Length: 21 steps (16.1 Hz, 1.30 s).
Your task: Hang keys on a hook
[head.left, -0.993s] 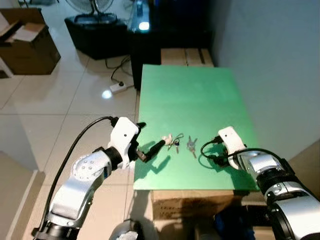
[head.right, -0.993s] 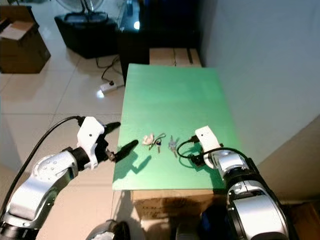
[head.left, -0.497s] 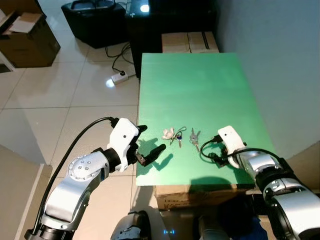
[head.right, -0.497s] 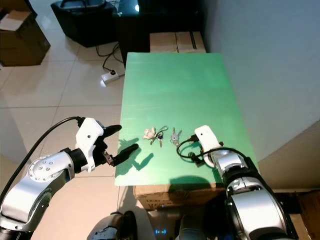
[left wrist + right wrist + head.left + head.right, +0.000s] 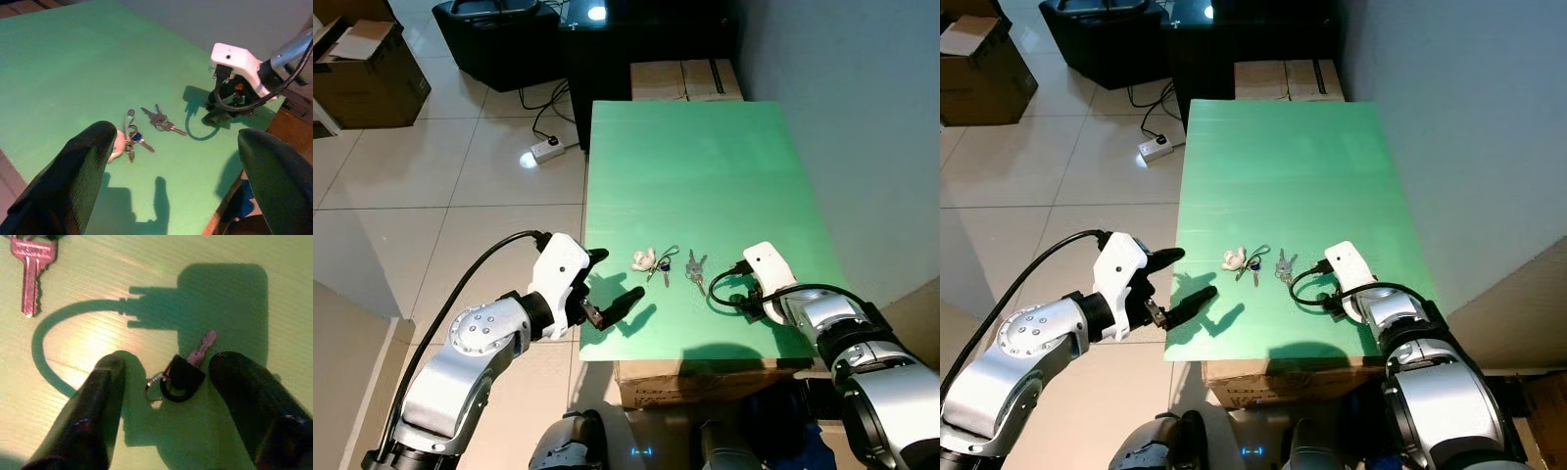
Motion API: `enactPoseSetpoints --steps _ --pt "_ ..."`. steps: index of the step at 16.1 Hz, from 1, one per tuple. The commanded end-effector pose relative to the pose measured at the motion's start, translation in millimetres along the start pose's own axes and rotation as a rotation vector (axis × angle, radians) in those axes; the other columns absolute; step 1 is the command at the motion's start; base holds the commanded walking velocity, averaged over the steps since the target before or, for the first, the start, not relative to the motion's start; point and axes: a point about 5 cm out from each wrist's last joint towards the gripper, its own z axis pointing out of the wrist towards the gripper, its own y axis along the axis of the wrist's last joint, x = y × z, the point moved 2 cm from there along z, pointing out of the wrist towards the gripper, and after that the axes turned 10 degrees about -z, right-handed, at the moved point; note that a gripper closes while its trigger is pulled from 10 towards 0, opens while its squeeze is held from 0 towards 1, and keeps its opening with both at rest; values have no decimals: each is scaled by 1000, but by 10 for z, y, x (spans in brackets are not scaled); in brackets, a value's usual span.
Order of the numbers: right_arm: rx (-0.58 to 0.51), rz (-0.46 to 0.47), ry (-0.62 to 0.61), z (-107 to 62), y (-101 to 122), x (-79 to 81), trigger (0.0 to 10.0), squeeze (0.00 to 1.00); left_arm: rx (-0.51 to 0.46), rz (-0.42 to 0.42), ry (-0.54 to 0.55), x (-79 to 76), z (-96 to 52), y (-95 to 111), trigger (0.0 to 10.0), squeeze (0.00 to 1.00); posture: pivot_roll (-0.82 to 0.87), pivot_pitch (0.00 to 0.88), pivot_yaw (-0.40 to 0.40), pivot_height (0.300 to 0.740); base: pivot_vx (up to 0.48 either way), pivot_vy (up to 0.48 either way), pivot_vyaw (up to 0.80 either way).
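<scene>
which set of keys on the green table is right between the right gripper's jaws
The black-headed key on a small ring; the other two bunches lie further toward the left gripper.

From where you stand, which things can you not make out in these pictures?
- Hook: I cannot find one.
- Black-headed key: in the head views the right end effector covers it.
- Key bunch: too small to count its keys.
- Silver keys: cut off by the right wrist view's edge.

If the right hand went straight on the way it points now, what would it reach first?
Most likely the black-headed key on a small ring, lying on the green tabletop between the right hand's open fingers. Depth is hard to judge, so how near it is remains uncertain.
</scene>
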Motion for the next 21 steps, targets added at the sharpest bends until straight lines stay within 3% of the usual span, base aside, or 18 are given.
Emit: enactPoseSetpoints --steps 1,21 --pt "33 1 -5 -21 -45 -57 0 0 17 0 -29 -49 -12 -20 10000 0 -86 187 39 718 0 0 0" --pt "61 21 0 -56 -117 -130 0 0 24 15 -55 -39 37 -4 10000 0 -95 183 51 718 0 0 0"
